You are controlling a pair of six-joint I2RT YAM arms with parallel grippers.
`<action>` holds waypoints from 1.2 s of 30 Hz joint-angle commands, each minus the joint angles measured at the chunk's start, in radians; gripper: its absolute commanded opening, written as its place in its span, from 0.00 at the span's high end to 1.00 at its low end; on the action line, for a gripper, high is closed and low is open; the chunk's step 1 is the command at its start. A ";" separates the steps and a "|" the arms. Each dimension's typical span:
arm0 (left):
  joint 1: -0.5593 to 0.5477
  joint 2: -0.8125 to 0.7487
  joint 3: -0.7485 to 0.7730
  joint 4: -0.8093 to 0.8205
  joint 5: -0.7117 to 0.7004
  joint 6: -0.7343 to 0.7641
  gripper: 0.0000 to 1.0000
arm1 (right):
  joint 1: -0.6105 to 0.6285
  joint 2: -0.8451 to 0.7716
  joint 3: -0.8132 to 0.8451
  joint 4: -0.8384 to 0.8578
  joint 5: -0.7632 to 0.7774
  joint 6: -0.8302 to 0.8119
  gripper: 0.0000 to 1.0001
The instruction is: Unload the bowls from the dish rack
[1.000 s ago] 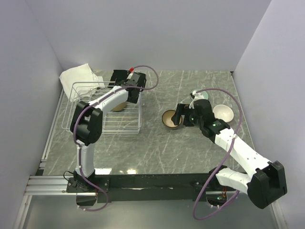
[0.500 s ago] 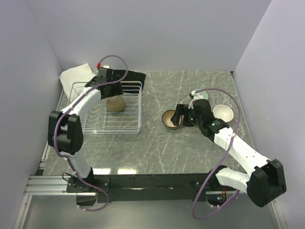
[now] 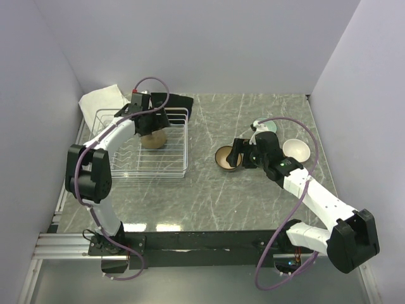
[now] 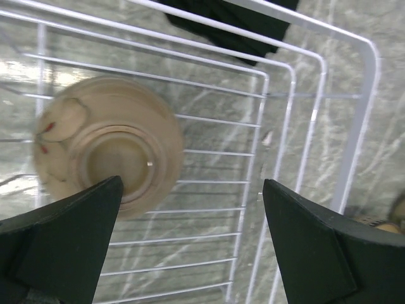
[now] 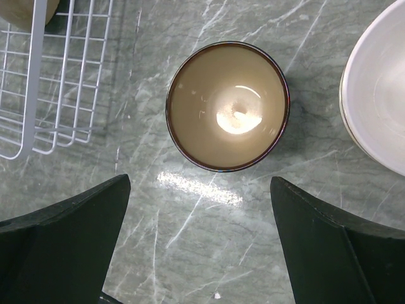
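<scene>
No readable txt, labels, brand names or nos. in any view. Closest thing: small red marks (image 4: 47, 130) on the side of the upturned beige bowl (image 4: 107, 152) in the dish rack (image 4: 304, 126). They're blurred, so can't tell if they're letters or just painted decoration.

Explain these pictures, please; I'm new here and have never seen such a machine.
This is a robot: a left arm and a right arm bolted to a grey table. The wide picture looks down from above. The other two come from a camera on each wrist, and the dark wedges are its fingers. The left hand hangs open over an upside-down tan bowl in the white dish rack. The right hand hangs open over a brown-rimmed bowl on the table, beside a pale bowl. Neither holds anything.
</scene>
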 commanded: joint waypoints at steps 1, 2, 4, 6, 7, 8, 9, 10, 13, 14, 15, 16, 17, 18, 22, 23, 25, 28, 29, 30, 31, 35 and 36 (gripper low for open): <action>-0.047 -0.014 -0.024 0.056 0.104 -0.075 0.01 | -0.003 0.005 0.027 0.032 -0.004 -0.007 0.01; -0.061 -0.010 -0.018 0.052 0.108 -0.069 0.01 | -0.003 0.008 0.029 0.030 -0.006 -0.005 0.00; -0.093 0.001 0.002 0.052 0.122 -0.060 0.01 | -0.003 0.013 0.035 0.030 -0.013 -0.001 0.01; -0.104 0.000 -0.001 0.076 0.138 -0.063 0.01 | -0.003 0.011 0.036 0.029 -0.016 -0.001 0.01; -0.108 0.001 -0.004 0.088 0.166 -0.067 0.01 | -0.002 0.010 0.035 0.030 -0.018 0.001 0.01; -0.111 0.007 -0.006 0.096 0.185 -0.077 0.01 | -0.003 0.008 0.033 0.032 -0.018 0.002 0.01; -0.116 0.013 0.003 0.102 0.202 -0.081 0.01 | -0.003 0.007 0.030 0.030 -0.019 0.004 0.01; -0.128 0.030 0.011 0.101 0.213 -0.081 0.00 | -0.002 0.007 0.030 0.029 -0.021 0.005 0.01; -0.150 0.026 0.031 0.110 0.220 -0.077 0.01 | -0.003 0.005 0.033 0.026 -0.024 0.005 0.01; -0.150 0.015 0.031 0.118 0.213 -0.081 0.01 | -0.003 0.003 0.033 0.023 -0.024 0.007 0.01; -0.150 0.001 0.025 0.124 0.202 -0.083 0.00 | -0.003 0.002 0.036 0.021 -0.024 0.005 0.01; -0.144 -0.031 0.023 0.130 0.184 -0.081 0.01 | -0.003 0.000 0.036 0.019 -0.024 0.005 0.01; -0.139 -0.045 0.022 0.130 0.168 -0.078 0.01 | -0.002 -0.003 0.036 0.018 -0.021 0.005 0.01; -0.131 -0.060 0.016 0.130 0.147 -0.078 0.01 | -0.003 -0.004 0.035 0.016 -0.020 0.005 0.01; -0.041 -0.132 -0.039 0.156 0.158 -0.110 0.01 | -0.002 -0.006 0.036 0.010 -0.020 0.004 0.01; -0.024 -0.138 -0.053 0.168 0.167 -0.123 0.01 | -0.002 -0.004 0.038 0.010 -0.021 0.004 0.01; 0.017 -0.144 -0.089 0.170 0.193 -0.127 0.01 | -0.003 -0.001 0.041 0.010 -0.023 0.005 0.01; 0.054 -0.131 -0.115 0.158 0.217 -0.118 0.01 | -0.003 0.008 0.049 0.007 -0.024 0.004 0.01; 0.063 -0.128 -0.122 0.162 0.227 -0.117 0.01 | -0.003 0.010 0.050 0.009 -0.026 0.004 0.01; 0.071 -0.120 -0.138 0.171 0.242 -0.117 0.01 | -0.003 0.013 0.052 0.009 -0.027 0.005 0.01; 0.088 -0.105 -0.142 0.176 0.268 -0.120 0.01 | -0.005 0.016 0.052 0.009 -0.029 0.005 0.01; 0.112 -0.054 -0.144 0.185 0.322 -0.111 0.01 | -0.003 0.023 0.056 0.007 -0.030 0.007 0.01; 0.117 -0.036 -0.141 0.190 0.331 -0.107 0.01 | -0.002 0.023 0.058 0.007 -0.029 0.008 0.01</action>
